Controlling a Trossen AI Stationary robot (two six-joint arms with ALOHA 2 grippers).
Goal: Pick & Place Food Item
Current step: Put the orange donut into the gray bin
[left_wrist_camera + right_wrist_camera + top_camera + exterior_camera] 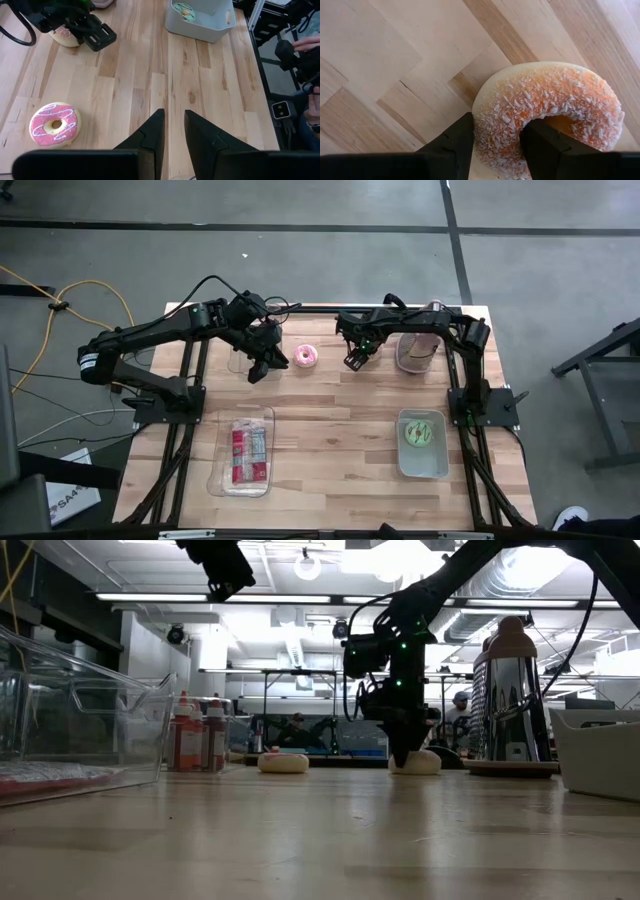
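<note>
We count three donuts. One sugared donut (pixel 547 112) sits on the tabletop (pixel 340 430), and the right end effector (pixel 496 145) straddles its ring, one finger through the hole, one outside, both touching; a firm clench we cannot tell. One pink frosted donut (pixel 54 125) lies on the tabletop near the left end effector (pixel 174 125), which hangs above it with fingers slightly parted, grasping nothing. One green donut (pixel 419 433) sits in the gray bin (pixel 424 468). One clear tray (pixel 262 419) holds a red-and-white packet (pixel 248 454). One metal pot (pixel 514 690) stands behind the right arm.
</note>
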